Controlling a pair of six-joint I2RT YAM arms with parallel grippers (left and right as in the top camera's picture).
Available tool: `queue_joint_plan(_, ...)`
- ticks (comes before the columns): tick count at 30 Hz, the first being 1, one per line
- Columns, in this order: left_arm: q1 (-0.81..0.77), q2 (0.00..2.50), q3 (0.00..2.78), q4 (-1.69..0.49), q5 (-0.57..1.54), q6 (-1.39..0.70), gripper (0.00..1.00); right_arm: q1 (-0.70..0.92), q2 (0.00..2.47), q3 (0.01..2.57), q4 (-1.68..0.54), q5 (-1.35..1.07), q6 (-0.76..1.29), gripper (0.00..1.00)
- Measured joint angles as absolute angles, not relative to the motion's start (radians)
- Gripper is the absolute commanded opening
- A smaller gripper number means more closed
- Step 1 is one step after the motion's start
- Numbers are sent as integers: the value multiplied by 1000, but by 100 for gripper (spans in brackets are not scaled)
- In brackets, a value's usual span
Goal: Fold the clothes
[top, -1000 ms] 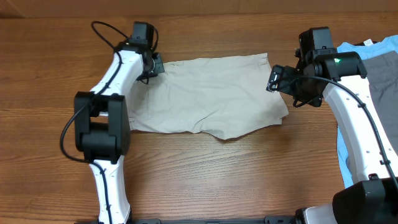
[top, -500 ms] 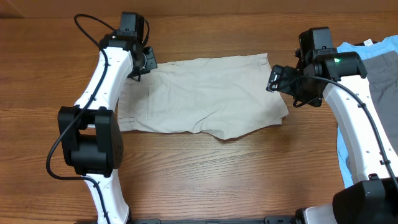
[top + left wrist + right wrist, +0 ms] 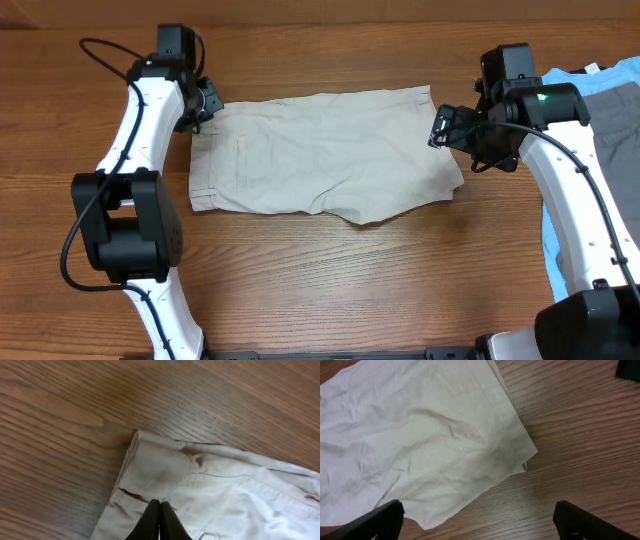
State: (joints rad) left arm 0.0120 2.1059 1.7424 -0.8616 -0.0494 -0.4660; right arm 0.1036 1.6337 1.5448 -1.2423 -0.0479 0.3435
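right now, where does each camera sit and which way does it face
overhead: above the table, looking down on the shorts; left arm, right arm, left claw and right claw show.
left wrist: on the left arm, looking down at the waistband corner; its shut claw tips show.
right wrist: on the right arm, looking down at a leg hem; its open fingers show.
shared: all three see the shorts on the table.

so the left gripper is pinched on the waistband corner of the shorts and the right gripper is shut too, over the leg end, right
Not quite: the right gripper is open, not shut. The right wrist view shows its fingers spread wide over the leg end of the shorts. The left gripper is shut above the waistband corner, not pinched on it.
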Motion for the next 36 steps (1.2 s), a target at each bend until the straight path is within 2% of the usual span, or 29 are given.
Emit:
queue_joint_plan(12,13,2107,1502,-587,-51,-469,8,104,1634,1545,-1243,-48,344,100)
queue_joint_plan(14,13,2107,1485,-553,-56,-469,4,103,1634,1545,-1243,-48,344,100)
queue_joint_plan(17,13,2107,1480,-540,-56,-469,4,104,1634,1545,-1242,-48,344,100)
queue_joint_plan(20,13,2107,1514,-624,-51,-469,4,104,1634,1545,-1242,-48,344,100)
queue_joint_plan(24,13,2096,1616,-848,-38,-461,4,104,1634,1545,-1243,-48,344,100)
queue_joint_plan(28,13,1999,1691,-1024,-33,-445,4,104,1634,1545,-1243,-48,344,100)
queue_joint_plan(29,13,1953,1696,-1069,-33,-442,6,104,1634,1545,-1243,-48,344,100)
queue_joint_plan(32,13,1844,1716,-1187,-34,-432,26,104,1634,1545,-1243,-48,344,100)
queue_joint_plan(35,13,1795,1729,-1264,-33,-433,33,104,1634,1545,-1243,-48,343,100)
queue_joint_plan(36,13,1795,1728,-1281,-33,-429,40,104,1634,1545,-1243,-48,344,100)
